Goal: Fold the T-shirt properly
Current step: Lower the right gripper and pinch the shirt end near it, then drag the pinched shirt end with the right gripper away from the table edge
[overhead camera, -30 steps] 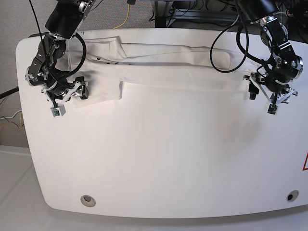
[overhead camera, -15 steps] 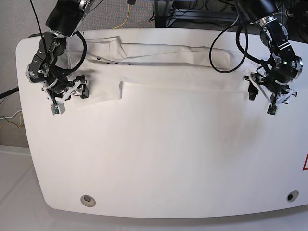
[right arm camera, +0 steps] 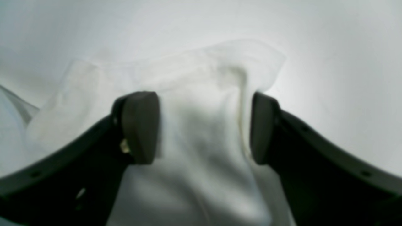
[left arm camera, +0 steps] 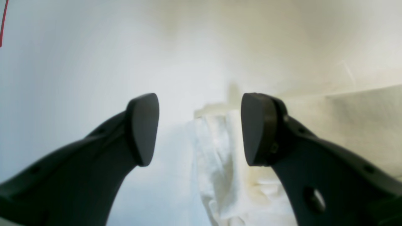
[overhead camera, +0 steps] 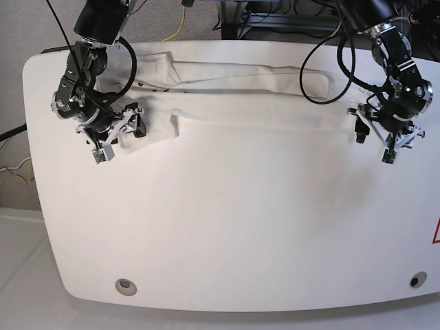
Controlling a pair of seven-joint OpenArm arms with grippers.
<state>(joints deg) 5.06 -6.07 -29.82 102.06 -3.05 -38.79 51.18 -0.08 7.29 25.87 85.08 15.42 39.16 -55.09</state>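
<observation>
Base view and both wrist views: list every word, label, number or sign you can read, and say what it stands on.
No readable text in any view.
T-shirt: only its plain white side shows; no print visible.
Table: a red mark at its edge, cut off by the frame; it cannot be read.
Left wrist view: a red line at the frame's edge, no letters.

room: bare table [overhead camera: 234, 227] in front of the shirt [overhead camera: 254, 103] is open to me, edge to edge | blocked: shirt lies bunched along the far side | my left pincer [overhead camera: 373, 141] hangs at the shirt's end, jaws apart | my right pincer [overhead camera: 120, 136] straddles a shirt fold, cloth between its jaws
</observation>
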